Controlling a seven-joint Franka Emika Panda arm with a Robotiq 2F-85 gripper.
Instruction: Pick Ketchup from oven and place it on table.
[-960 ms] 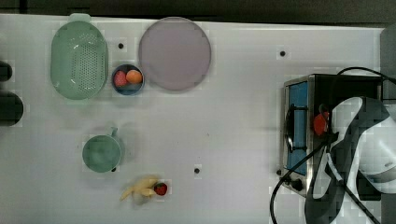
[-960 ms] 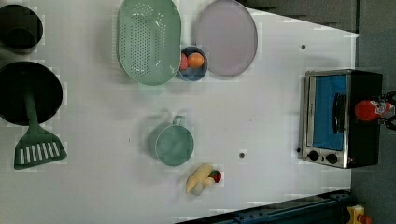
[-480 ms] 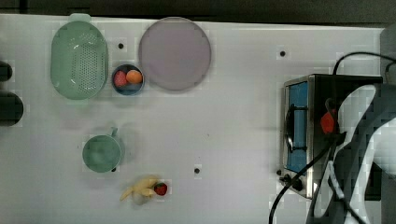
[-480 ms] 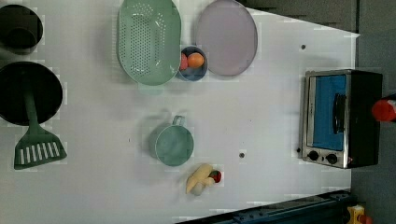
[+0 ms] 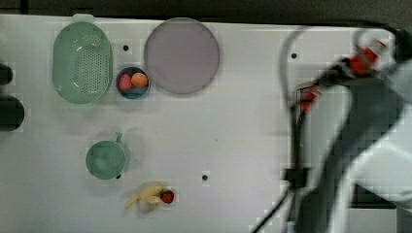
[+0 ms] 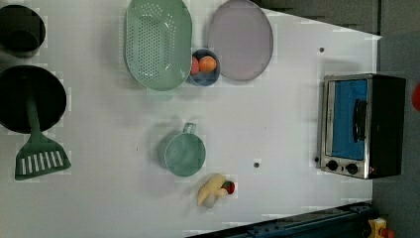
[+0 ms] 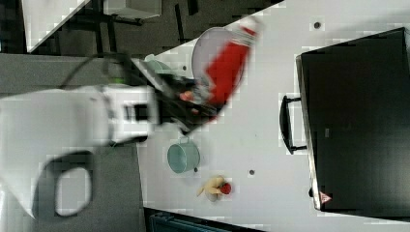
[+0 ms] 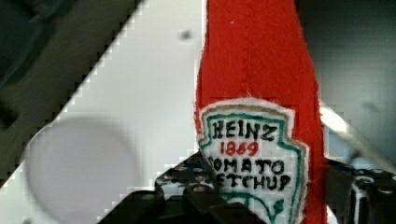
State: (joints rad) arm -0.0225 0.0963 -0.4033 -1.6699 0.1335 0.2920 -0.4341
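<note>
Now my claw (image 7: 203, 104) is gripping the ketchup bottle (image 7: 227, 63), and the bottle is up in the air, not on the tabletop (image 6: 277, 129). From the right view, the bottle sits in the upper middle of the frame, tilted, with its white cap pointing to the upper right. It hangs high above the oven (image 7: 358, 125). In the wrist view the red bottle (image 8: 257, 93) stands tall in the middle, and its white label reads "Heinz Tomato Ketchup". My dark fingers (image 8: 196, 196) press it near the label.

In the top view, the bottle (image 5: 364, 60) is at the upper right of the frame, at the end of my big white arm (image 5: 369, 145).

In the left view, the oven (image 6: 359, 126) stands at the right of the frame with its blue glass door shut. A lilac plate (image 6: 240, 39) lies at the upper middle. Just beside it is a small blue bowl (image 6: 204, 67) with fruit, then a green strainer (image 6: 158, 42). A green cup (image 6: 183, 153) sits in the middle. A banana (image 6: 210, 188) lies below it, touching a strawberry (image 6: 229, 187). A green spatula (image 6: 37, 148) lies at the left, its handle over a black pan (image 6: 20, 99).
</note>
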